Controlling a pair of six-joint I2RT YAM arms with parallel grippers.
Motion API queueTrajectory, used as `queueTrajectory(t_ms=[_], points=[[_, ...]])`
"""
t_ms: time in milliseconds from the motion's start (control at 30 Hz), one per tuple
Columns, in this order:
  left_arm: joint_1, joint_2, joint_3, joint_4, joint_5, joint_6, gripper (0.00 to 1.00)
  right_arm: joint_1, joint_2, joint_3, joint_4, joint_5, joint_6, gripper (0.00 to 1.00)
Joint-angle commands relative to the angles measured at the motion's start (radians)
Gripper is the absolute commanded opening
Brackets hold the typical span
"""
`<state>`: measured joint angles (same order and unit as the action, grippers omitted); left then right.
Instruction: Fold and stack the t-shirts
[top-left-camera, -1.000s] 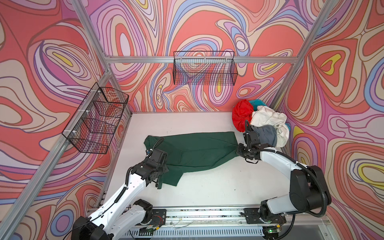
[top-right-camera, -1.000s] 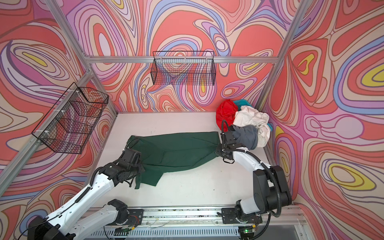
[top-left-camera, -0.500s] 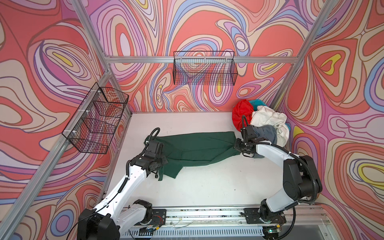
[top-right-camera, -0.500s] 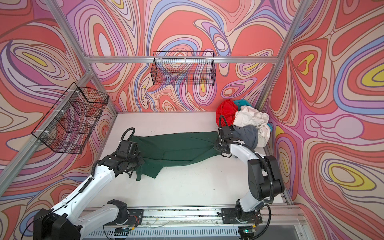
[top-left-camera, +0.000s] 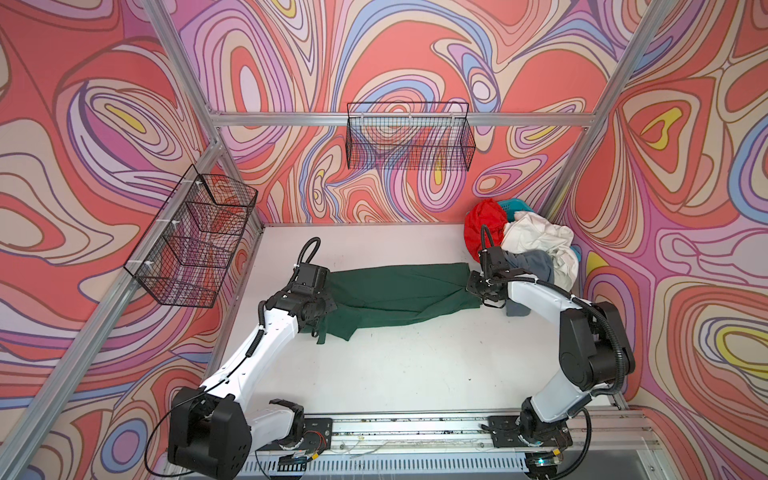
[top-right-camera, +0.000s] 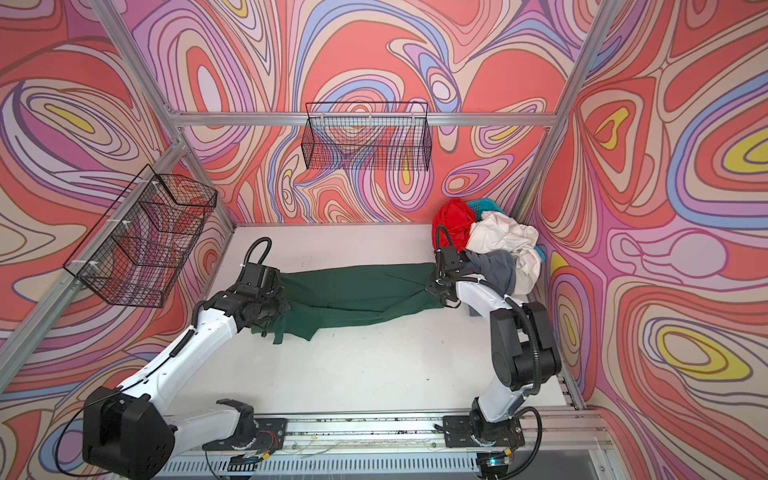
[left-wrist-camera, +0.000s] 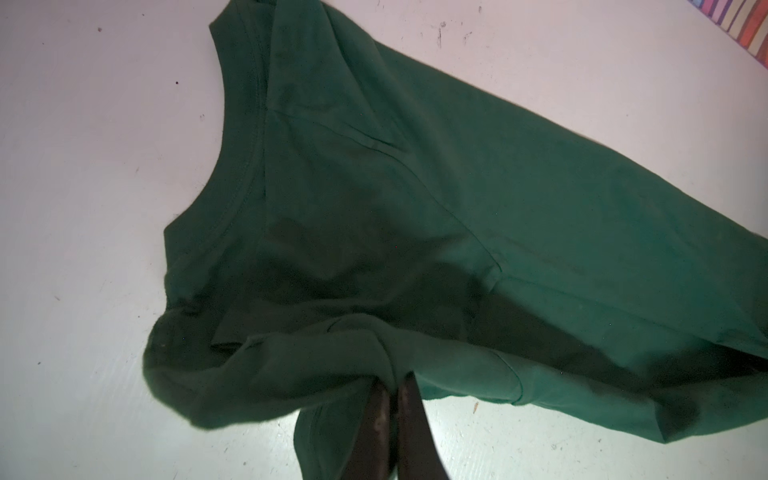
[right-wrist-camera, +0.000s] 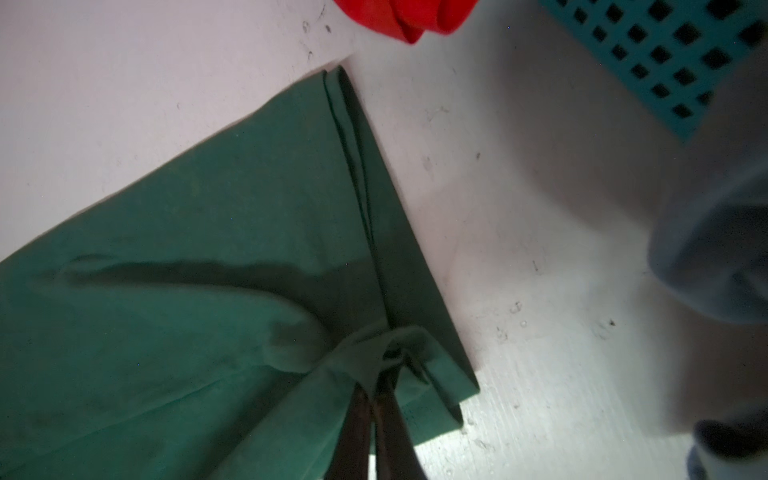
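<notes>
My left claw (left-wrist-camera: 392, 384) and right claw (right-wrist-camera: 375, 388) each pinch the green shirt (top-left-camera: 395, 286), first fold seemingly in hand; beside the right claw, red shirt (top-left-camera: 482, 230), off-white shirt (top-left-camera: 536, 241) and grey-blue shirt (top-left-camera: 538, 266) lie unfolded.

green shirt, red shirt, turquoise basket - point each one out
green shirt (top-left-camera: 399, 286), in a top view, middle of the spread body
red shirt (top-left-camera: 482, 228), in a top view, its bunched front
turquoise basket (right-wrist-camera: 665, 54), right wrist view, mesh wall

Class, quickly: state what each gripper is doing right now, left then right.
Left gripper: closed, pinching the dark green t-shirt at its neck end.
Right gripper: closed, pinching the same t-shirt at its hem.
</notes>
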<state>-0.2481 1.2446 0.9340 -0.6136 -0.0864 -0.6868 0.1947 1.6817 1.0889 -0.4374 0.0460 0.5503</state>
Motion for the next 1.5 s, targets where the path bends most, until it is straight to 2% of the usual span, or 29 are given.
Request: queueTrajectory(t_ms=[0, 433, 467, 700, 767, 833, 867, 900, 967, 1067, 1133, 1233, 1367, 1467], points=[[0.014, 0.047, 0.04, 0.036, -0.013, 0.028, 0.0, -0.006, 0.024, 0.037, -0.001, 0.027, -0.012, 0.0], [0.07, 0.221, 0.11, 0.096, 0.023, 0.049, 0.0, -0.006, 0.15, 0.1, -0.015, 0.043, -0.03, 0.0], [0.078, 0.233, 0.115, 0.108, 0.036, 0.049, 0.0, -0.006, 0.154, 0.104, -0.017, 0.042, -0.029, 0.08], [0.111, 0.328, 0.199, 0.13, 0.098, 0.045, 0.0, -0.006, 0.138, 0.115, -0.041, 0.066, -0.033, 0.41], [0.126, 0.354, 0.212, 0.148, 0.138, 0.027, 0.0, -0.006, 0.127, 0.114, -0.048, 0.074, -0.036, 0.46], [0.152, 0.376, 0.218, 0.173, 0.203, 0.004, 0.29, -0.006, 0.113, 0.108, -0.056, 0.083, -0.038, 0.53], [0.163, 0.383, 0.218, 0.183, 0.227, -0.006, 0.38, -0.006, 0.106, 0.103, -0.061, 0.085, -0.037, 0.57], [0.172, 0.386, 0.219, 0.188, 0.233, -0.016, 0.44, -0.006, 0.098, 0.096, -0.062, 0.084, -0.038, 0.58], [0.176, 0.376, 0.216, 0.199, 0.231, -0.005, 0.49, -0.006, 0.085, 0.078, -0.06, 0.072, -0.037, 0.59], [0.176, 0.333, 0.196, 0.195, 0.193, 0.01, 0.67, -0.006, 0.036, 0.045, -0.057, 0.056, -0.025, 0.6], [0.175, 0.293, 0.174, 0.194, 0.175, 0.028, 0.73, -0.006, 0.01, 0.024, -0.048, 0.044, -0.019, 0.61], [0.17, 0.211, 0.097, 0.212, 0.188, 0.038, 0.74, -0.006, -0.022, -0.002, -0.046, 0.021, -0.013, 0.64], [0.137, 0.098, -0.025, 0.225, 0.213, 0.043, 0.72, -0.006, -0.062, -0.027, -0.053, -0.03, -0.011, 0.72], [0.096, 0.048, -0.073, 0.185, 0.186, 0.058, 0.72, -0.006, -0.1, -0.057, -0.043, -0.066, 0.003, 0.74]])
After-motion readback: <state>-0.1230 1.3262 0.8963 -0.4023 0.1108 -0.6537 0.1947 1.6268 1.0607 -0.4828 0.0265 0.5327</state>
